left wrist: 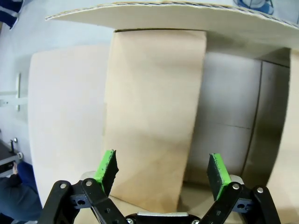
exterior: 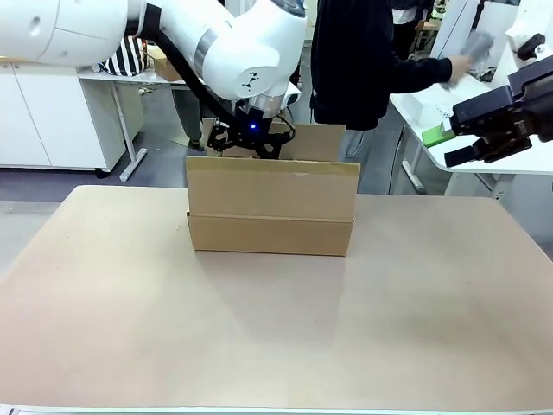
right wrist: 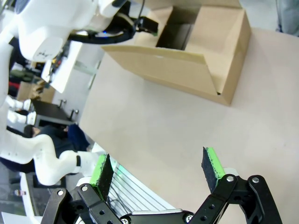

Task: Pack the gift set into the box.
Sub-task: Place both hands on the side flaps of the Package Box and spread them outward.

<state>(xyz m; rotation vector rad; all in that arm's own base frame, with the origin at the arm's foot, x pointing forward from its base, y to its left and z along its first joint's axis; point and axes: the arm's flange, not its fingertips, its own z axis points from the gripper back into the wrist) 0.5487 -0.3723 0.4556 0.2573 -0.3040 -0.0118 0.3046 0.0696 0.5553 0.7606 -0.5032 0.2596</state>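
Box (exterior: 270,207) open-topped, long axis across the table (exterior: 276,337); left, right jaws apart.

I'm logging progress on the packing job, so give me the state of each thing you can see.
Large brown corrugated cardboard box: upright on the table, top flaps open.
Left gripper: open, empty, at the box's open top.
Right gripper: open, empty, raised above the table.
Person's hand: stretched out sideways, away from the box.
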